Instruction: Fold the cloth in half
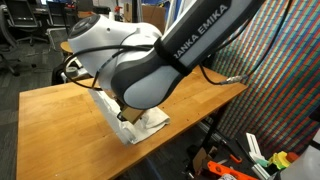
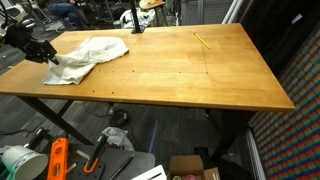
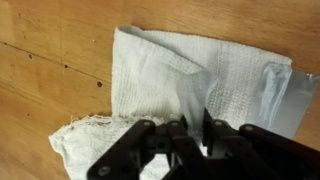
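Far left of the tabletop [image 2: 190, 80] in an exterior view, close to its left edge: dark gripper [image 2: 46, 57], low over the wood, jaws pressed together on a pinch of the cloth [image 2: 95, 50]. Just right of it, the cloth, off-white and rumpled, lying in the tabletop's far left corner area, one end drawn out to a point toward the gripper. Further right along the far edge, a dark upright post [image 2: 135, 22], then a thin yellow stick [image 2: 203, 40] lying well apart on bare wood. In the wrist view, bare wood at the left; at centre the cloth [image 3: 160, 75] with its coarse weave, fuzzy at the lower left edge, a raised ridge running down to the black gripper [image 3: 196, 122] at the bottom, fingers [image 3: 183, 128] together with fabric caught between them. At the right end, a smoother grey strip [image 3: 285, 95]; cannot tell whether part of the fabric. In an exterior view, office chairs [image 1: 15, 45] at the back left, the white-and-grey arm [image 1: 150, 60] filling the middle and hiding the gripper, and under it the cloth [image 1: 148, 124] showing as a pale patch near the tabletop's [image 1: 50, 105] edge.
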{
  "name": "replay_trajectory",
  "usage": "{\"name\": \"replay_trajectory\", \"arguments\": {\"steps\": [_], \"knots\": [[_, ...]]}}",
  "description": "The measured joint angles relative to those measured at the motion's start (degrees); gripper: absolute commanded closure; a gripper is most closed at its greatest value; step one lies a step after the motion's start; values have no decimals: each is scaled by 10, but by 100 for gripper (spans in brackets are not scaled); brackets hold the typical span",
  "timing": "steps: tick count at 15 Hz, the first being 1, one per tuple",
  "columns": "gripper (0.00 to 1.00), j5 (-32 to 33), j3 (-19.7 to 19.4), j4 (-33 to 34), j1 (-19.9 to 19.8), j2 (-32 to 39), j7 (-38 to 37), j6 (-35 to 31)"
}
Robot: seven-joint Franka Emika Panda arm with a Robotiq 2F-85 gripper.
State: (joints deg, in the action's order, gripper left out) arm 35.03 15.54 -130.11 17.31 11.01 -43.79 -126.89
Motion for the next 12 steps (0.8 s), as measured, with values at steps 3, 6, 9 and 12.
{"name": "replay_trajectory", "arguments": {"steps": [3,6,9,12], "knots": [[93,5,-3,31,20,55,-5,25],[63,4,-5,61,40,91,-4,45],[41,-4,-6,82,53,103,8,72],[19,-51,-3,90,52,98,80,68]]}}
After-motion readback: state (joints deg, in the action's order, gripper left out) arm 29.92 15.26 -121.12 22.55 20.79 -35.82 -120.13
